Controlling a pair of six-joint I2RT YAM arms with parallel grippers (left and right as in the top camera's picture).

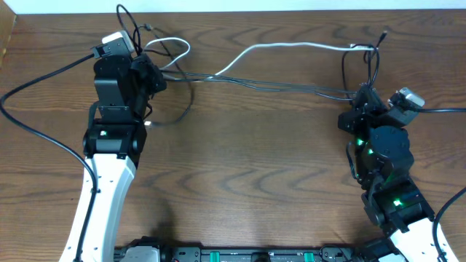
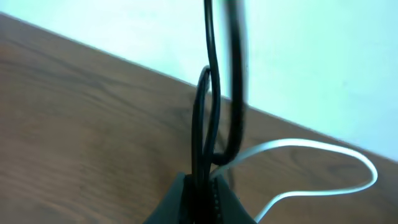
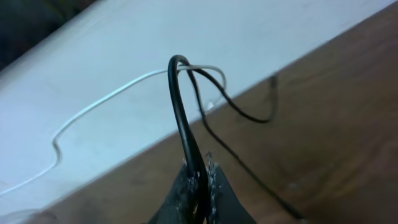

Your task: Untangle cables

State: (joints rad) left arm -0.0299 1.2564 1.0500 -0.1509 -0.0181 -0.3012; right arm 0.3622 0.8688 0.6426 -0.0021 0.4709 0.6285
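Note:
The cables stretch across the far half of the table between my two grippers. A white cable arcs along the back, and thin black cables run just in front of it. My left gripper is shut on black cable strands that rise as a narrow loop from its fingertips, with a white cable loop lying to their right. My right gripper is shut on a black cable that arches upward out of it. A white cable and a thinner black cable hang over that arch.
The wooden table ends at a far edge close behind both grippers. Thick black arm cables trail at the left and at the right. A black base rail runs along the near edge.

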